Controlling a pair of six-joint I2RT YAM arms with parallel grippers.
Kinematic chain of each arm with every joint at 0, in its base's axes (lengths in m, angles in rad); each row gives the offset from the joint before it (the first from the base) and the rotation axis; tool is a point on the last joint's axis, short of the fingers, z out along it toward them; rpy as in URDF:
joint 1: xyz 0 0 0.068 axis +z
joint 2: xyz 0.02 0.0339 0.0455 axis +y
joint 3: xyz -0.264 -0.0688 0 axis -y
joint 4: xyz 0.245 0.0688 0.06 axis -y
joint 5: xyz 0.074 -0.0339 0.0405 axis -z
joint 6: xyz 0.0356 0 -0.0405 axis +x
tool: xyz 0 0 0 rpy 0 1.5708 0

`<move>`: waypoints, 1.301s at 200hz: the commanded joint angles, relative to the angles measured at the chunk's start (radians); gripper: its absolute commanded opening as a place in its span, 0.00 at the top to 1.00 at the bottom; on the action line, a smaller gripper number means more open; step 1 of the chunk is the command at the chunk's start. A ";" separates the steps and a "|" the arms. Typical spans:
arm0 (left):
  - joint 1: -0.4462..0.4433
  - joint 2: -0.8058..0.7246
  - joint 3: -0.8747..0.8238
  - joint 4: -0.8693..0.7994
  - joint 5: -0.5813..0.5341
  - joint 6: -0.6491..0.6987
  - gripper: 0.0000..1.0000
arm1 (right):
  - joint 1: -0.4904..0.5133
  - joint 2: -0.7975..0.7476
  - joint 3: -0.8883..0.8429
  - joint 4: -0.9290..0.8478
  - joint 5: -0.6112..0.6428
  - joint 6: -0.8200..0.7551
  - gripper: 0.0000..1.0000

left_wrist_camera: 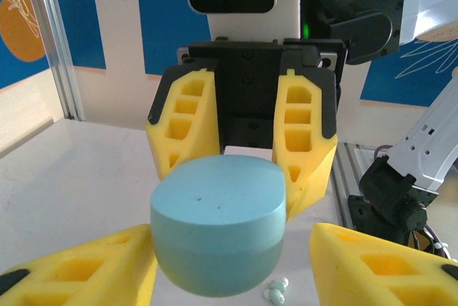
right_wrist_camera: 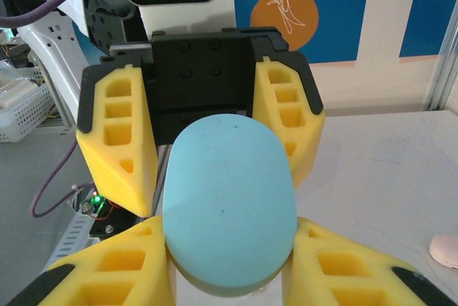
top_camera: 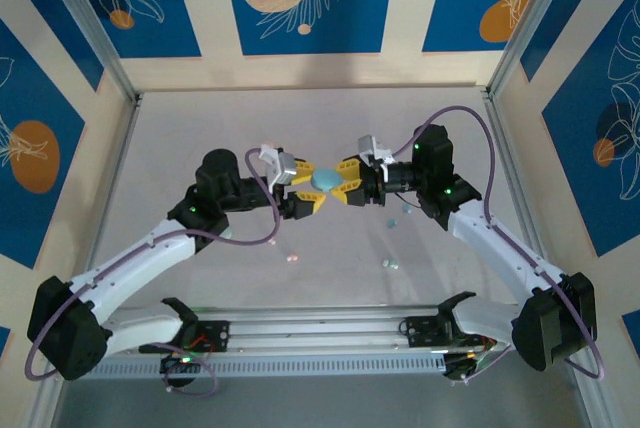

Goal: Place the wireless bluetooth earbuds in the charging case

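Observation:
A pale blue charging case (top_camera: 326, 180), closed, hangs above the middle of the table between both grippers. My right gripper (top_camera: 348, 181) is shut on it, and in the right wrist view its yellow fingers (right_wrist_camera: 136, 263) press both sides of the case (right_wrist_camera: 229, 199). My left gripper (top_camera: 306, 186) faces it, jaws open around the case (left_wrist_camera: 218, 224); a gap shows at the right finger (left_wrist_camera: 372, 263). Two pale blue earbuds (left_wrist_camera: 275, 292) lie on the table below. More earbuds lie loose: a pink one (top_camera: 293, 257) and pale ones (top_camera: 390, 264) (top_camera: 397, 218).
A pink rounded object (right_wrist_camera: 445, 250) lies on the table at the right edge of the right wrist view. Metal frame posts (top_camera: 100, 38) and patterned walls surround the table. The arms' base rail (top_camera: 320, 338) runs along the near edge.

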 commanded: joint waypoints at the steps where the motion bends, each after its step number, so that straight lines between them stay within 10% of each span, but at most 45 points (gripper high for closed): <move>1: -0.002 0.006 0.021 0.021 0.035 -0.010 0.43 | 0.006 -0.007 0.033 0.005 -0.027 0.002 0.64; 260: -0.005 0.012 0.026 0.011 0.052 -0.022 0.50 | 0.017 -0.003 0.033 0.013 -0.004 0.017 0.62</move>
